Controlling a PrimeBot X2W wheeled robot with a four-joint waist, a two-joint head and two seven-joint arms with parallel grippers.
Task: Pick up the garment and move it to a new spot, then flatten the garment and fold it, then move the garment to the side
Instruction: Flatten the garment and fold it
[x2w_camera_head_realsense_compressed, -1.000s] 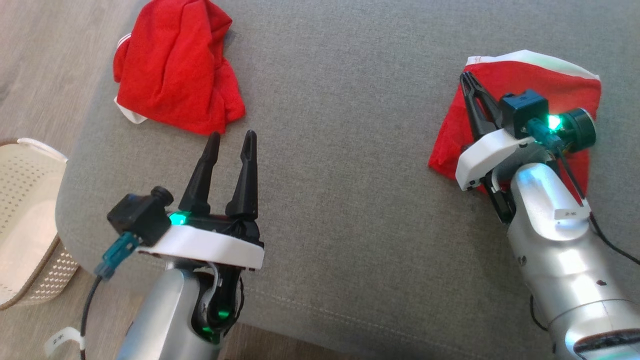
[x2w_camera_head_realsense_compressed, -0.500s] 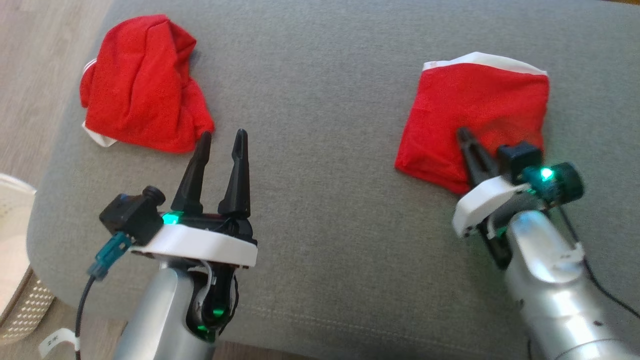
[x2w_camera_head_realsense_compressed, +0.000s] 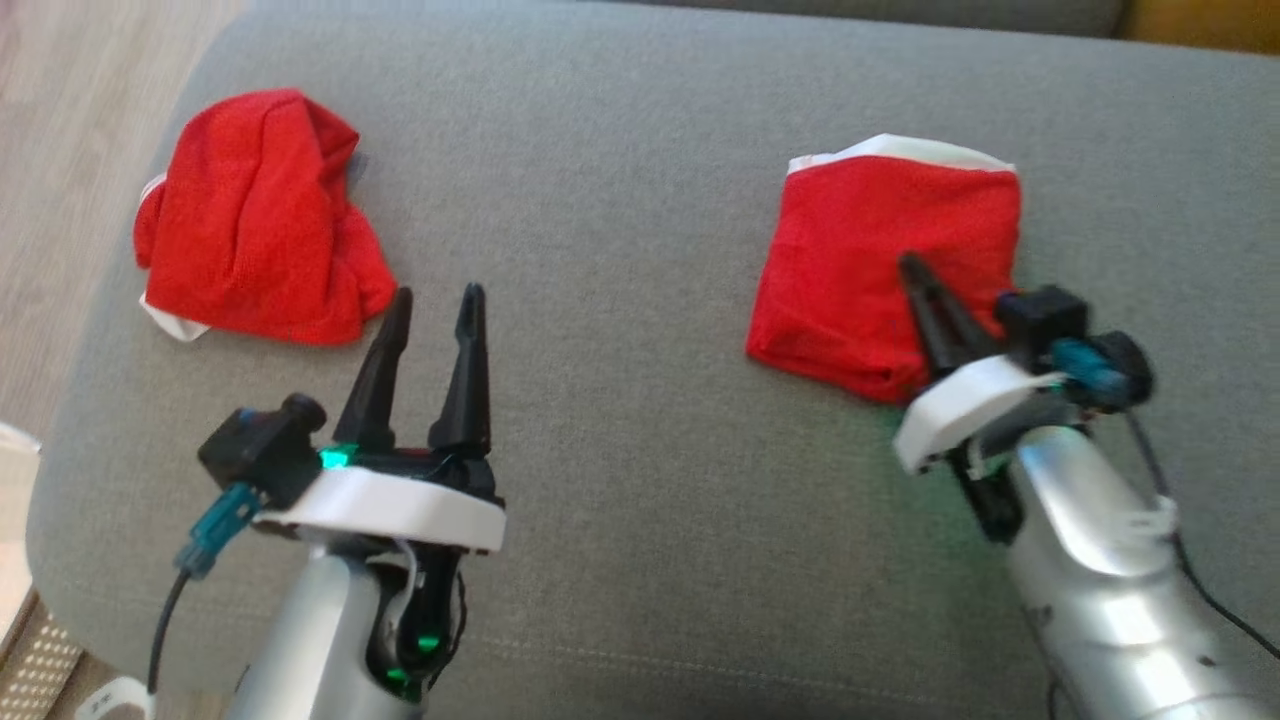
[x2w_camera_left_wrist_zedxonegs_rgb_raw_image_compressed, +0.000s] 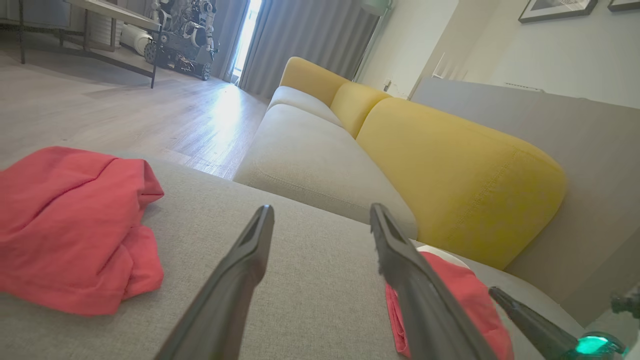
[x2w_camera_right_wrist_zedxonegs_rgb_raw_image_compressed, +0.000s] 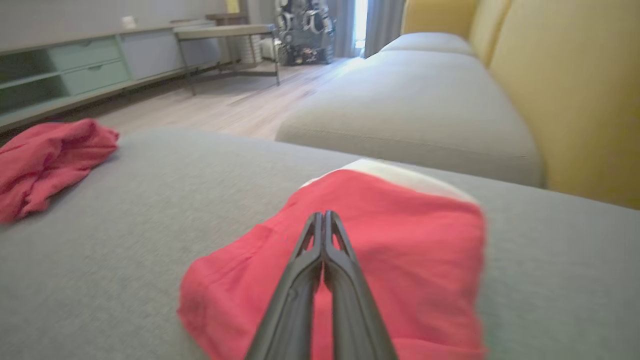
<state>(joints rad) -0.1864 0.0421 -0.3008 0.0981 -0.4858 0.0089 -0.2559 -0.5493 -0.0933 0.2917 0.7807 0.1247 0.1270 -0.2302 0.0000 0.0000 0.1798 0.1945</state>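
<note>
Black fingers of the right gripper (x2w_camera_head_realsense_compressed: 915, 272), clenched together, lie over the folded red garment with white trim (x2w_camera_head_realsense_compressed: 880, 225) on the grey fabric sofa cushion (x2w_camera_head_realsense_compressed: 620, 200); the left gripper (x2w_camera_head_realsense_compressed: 435, 297) hangs released near a crumpled red cloth (x2w_camera_head_realsense_compressed: 250, 220). Sliding the fold aside likely wants steady, low pressure. Whether cloth is pinched is unclear.

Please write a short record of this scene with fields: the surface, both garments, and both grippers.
surface: grey sofa cushion
crumpled garment: red, bunched, on the left
folded garment: red, white band at far edge, lying flat on the right
left gripper: open, empty, near the crumpled garment, apart from it
right gripper: shut, tips over the folded garment; contact unclear
</note>
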